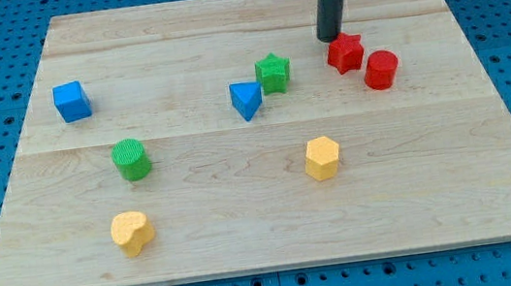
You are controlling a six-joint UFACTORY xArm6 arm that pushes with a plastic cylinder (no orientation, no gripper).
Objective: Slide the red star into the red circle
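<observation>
The red star [346, 53] lies on the wooden board [240, 174] at the view's upper right. The red circle [381, 69], a short cylinder, sits just to its right and slightly lower, with a narrow gap or bare contact between them. My tip [330, 36] rests on the board at the star's upper left edge, touching or almost touching it. The dark rod rises from there out of the view's top.
A green star [273, 71] and a blue triangle [246, 100] lie left of the red star. A blue cube [72, 101] is at the far left. A green cylinder [131, 159], a yellow heart [133, 232] and a yellow hexagon [322, 157] lie lower down.
</observation>
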